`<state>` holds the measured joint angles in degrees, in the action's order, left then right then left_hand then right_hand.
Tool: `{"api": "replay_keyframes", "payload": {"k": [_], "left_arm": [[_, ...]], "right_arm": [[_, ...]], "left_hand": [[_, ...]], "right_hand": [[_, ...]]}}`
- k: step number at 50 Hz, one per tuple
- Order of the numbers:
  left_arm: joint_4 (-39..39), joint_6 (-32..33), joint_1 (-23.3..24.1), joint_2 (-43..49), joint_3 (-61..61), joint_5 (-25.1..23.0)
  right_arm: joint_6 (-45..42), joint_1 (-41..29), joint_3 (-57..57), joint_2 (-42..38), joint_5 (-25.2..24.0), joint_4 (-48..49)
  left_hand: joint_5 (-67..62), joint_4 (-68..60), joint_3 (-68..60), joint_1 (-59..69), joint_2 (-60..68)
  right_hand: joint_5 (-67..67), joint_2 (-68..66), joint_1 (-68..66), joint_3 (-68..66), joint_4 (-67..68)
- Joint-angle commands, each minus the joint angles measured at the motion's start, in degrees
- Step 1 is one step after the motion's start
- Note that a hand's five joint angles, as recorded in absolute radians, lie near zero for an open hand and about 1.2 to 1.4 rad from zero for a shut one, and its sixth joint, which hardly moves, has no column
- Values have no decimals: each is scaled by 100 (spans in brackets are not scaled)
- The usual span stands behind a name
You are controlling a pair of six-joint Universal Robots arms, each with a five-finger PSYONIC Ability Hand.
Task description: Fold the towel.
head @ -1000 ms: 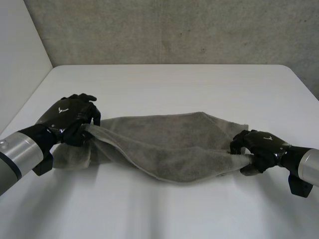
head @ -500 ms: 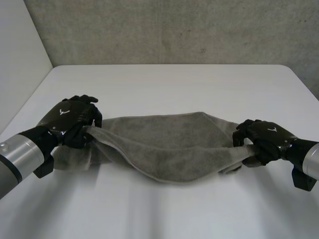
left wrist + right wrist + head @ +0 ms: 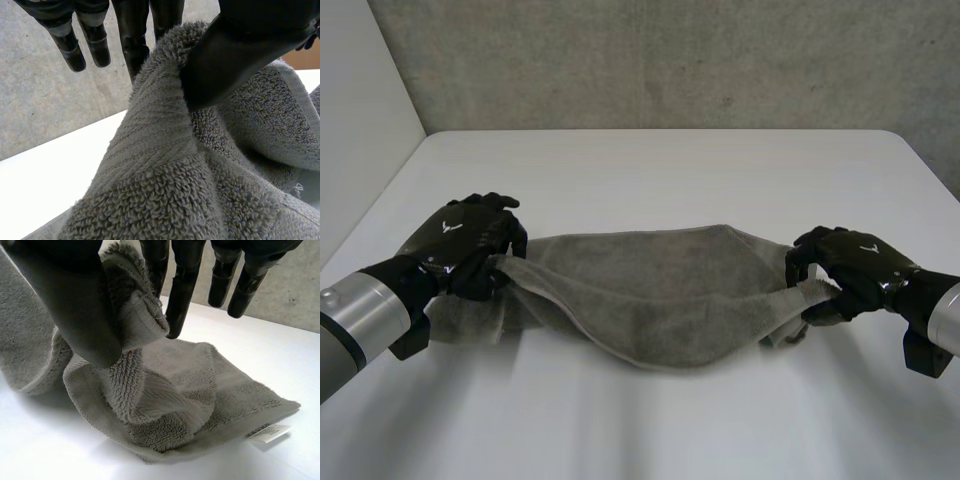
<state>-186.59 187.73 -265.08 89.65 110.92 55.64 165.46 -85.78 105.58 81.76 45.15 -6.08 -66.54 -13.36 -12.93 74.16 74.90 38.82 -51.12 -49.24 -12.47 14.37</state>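
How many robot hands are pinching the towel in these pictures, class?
2. The left hand pinches the towel at its left end; the right hand pinches its right end.

A lab: bare white table against a plain concrete wall.

The left hand pinches a ribbed edge of the grey towel between its thumb and fingers. From that peak the terry cloth drapes down onto the white table, with a concrete wall beyond.
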Motion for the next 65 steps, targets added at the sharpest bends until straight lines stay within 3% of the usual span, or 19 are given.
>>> {"api": "replay_keyframes", "payload": {"k": [1, 14, 33, 34, 35, 36, 37, 43, 49, 51, 55, 57, 58, 60, 61, 62, 63, 64, 65], "left_arm": [[0, 0, 0, 0, 0, 0], [0, 0, 79, -8, 8, 0], [0, 0, 140, -8, 8, 9], [0, 0, 158, -8, 8, 35], [0, 0, 158, -8, 8, 35], [0, 0, 158, -8, 8, 70], [0, 0, 158, -8, 8, 79], [0, -9, 140, -8, 8, 96], [9, -9, 123, -52, 8, 114], [9, -9, 132, -96, 17, 114], [9, -18, 149, -114, 61, 105], [0, -18, 158, -105, 70, 105], [0, -18, 175, -105, 79, 105], [9, -18, 202, -96, 88, 105], [0, -18, 228, -70, 105, 105], [-9, -18, 254, -53, 123, 97], [-9, -18, 255, -52, 123, 96], [-9, -18, 272, -35, 123, 96], [-9, -18, 272, -35, 123, 96]], "right_arm": [[285, -18, 7, 16, 82, 124], [961, -203, -2, 16, 73, 221], [1603, -422, 7, -134, 55, 467], [1682, -457, 7, -151, 38, 528], [1787, -501, 15, -151, 29, 624], [1788, -501, 15, -151, 29, 625], [1927, -545, 15, -151, 12, 782], [2674, -344, -361, 329, -59, 1275], [2684, 298, -855, 860, -454, 907], [2501, 710, -715, 921, -935, 775], [1964, 738, -459, 842, -1087, 836], [1002, 677, -372, 589, -843, 697], [997, 676, -371, 587, -841, 696], [-79, 545, -424, 115, -395, 128], [-84, 544, -424, 113, -393, 124], [-685, 405, -476, -70, -141, -215], [-691, 404, -477, -72, -138, -218], [-1326, 256, -486, -150, 175, -514], [-1785, 106, -477, -229, 413, -752]], "left_hand": [[-346, 336, 293, 584, 510], [-346, 336, 293, 584, 510], [-346, 336, 293, 584, 510], [-346, 336, 293, 584, 510], [-346, 336, 293, 584, 510], [-346, 336, 293, 584, 510], [-346, 336, 293, 584, 510], [-346, 336, 293, 584, 510], [-346, 336, 293, 584, 510], [-346, 336, 293, 584, 510], [-346, 336, 293, 584, 510], [-346, 336, 293, 584, 510], [-346, 336, 293, 584, 510], [-346, 336, 293, 584, 510], [-346, 336, 293, 584, 510], [-346, 336, 293, 584, 510], [-346, 336, 293, 584, 510], [-346, 336, 293, 584, 510], [-346, 336, 293, 584, 510]], "right_hand": [[-55, 285, 98, 247, -437], [-812, 1042, 854, 247, -437], [-324, 554, 367, 247, -437], [-108, 338, 150, 247, -437], [1127, -897, -1084, 247, -437], [1139, -909, -1097, 247, -437], [3098, -2868, -3056, 247, -437], [3118, -2888, -3076, 247, -437], [3118, -2888, -3076, 247, -437], [3118, -2888, -3076, 247, -437], [3118, -2888, -3076, 247, -437], [3118, -2888, -3076, 247, -437], [3118, -2888, -3076, 247, -437], [3118, -2888, -3076, 247, -437], [3118, -2888, -3076, 247, -437], [2508, -2278, -2465, 247, -437], [2502, -2272, -2459, 247, -437], [303, -73, -261, 247, -437], [-401, 631, 444, 247, -437]]}}
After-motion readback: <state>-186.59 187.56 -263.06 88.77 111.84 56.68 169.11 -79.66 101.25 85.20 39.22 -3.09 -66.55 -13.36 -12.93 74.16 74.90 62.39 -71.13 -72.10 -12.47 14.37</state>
